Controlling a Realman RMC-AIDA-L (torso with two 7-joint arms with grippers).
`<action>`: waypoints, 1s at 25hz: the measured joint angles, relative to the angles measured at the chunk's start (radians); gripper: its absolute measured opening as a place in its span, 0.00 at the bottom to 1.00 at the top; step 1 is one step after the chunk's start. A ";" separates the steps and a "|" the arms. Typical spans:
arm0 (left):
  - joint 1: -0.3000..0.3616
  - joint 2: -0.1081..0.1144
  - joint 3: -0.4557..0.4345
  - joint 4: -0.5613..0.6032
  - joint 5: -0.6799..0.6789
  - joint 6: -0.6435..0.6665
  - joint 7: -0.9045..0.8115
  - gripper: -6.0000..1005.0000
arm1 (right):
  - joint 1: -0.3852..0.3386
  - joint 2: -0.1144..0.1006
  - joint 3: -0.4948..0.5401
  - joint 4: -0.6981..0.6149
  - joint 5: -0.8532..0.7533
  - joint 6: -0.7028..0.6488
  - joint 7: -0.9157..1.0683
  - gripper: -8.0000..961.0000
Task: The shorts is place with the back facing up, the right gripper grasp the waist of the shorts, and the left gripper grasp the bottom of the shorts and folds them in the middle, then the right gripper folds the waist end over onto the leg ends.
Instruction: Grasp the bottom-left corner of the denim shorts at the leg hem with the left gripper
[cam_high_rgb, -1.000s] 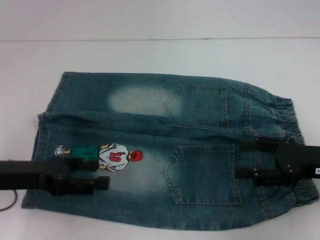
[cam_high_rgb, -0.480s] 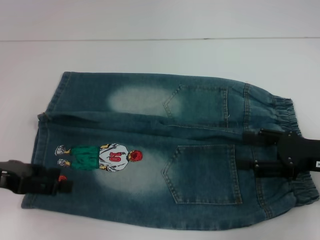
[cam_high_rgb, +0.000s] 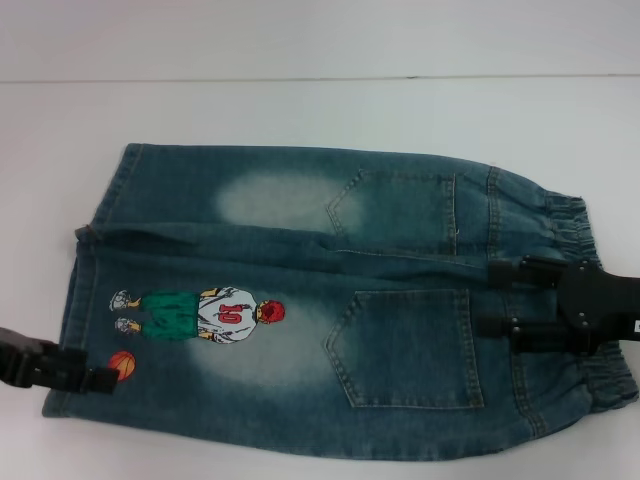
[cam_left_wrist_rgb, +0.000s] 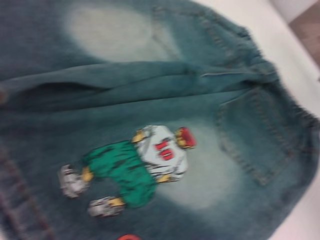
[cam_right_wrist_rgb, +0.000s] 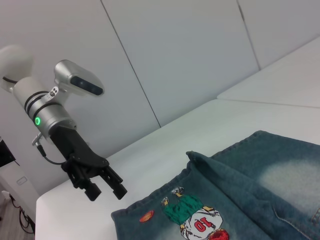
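Spread flat, back up, the shorts (cam_high_rgb: 330, 300) for folding; over the waist (cam_high_rgb: 590, 300), right gripper (cam_high_rgb: 500, 300) parted; beside leg hems (possibly airborne), left gripper (cam_right_wrist_rgb: 107, 190) parted, empty.

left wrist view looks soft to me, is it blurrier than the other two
Yes: the left wrist view smears the blue washed-denim shorts and their cartoon print; the head view is mildly soft; the right wrist view is sharpest, showing the left end effector crisply.

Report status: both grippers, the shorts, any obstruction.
Left gripper open, above the leg hem. Right gripper open, above the waist. Shorts flat, unfolded. Nothing in the way.
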 joint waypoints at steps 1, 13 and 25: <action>-0.003 0.001 -0.001 0.000 0.013 -0.013 -0.004 0.87 | -0.001 0.000 0.000 0.000 0.000 0.000 0.000 0.96; -0.020 0.008 -0.006 0.000 0.091 -0.077 -0.027 0.87 | -0.010 -0.004 0.026 0.003 0.001 -0.007 0.003 0.95; -0.015 0.010 -0.026 0.000 0.177 -0.059 -0.051 0.87 | -0.010 -0.008 0.035 0.000 0.002 -0.008 0.001 0.95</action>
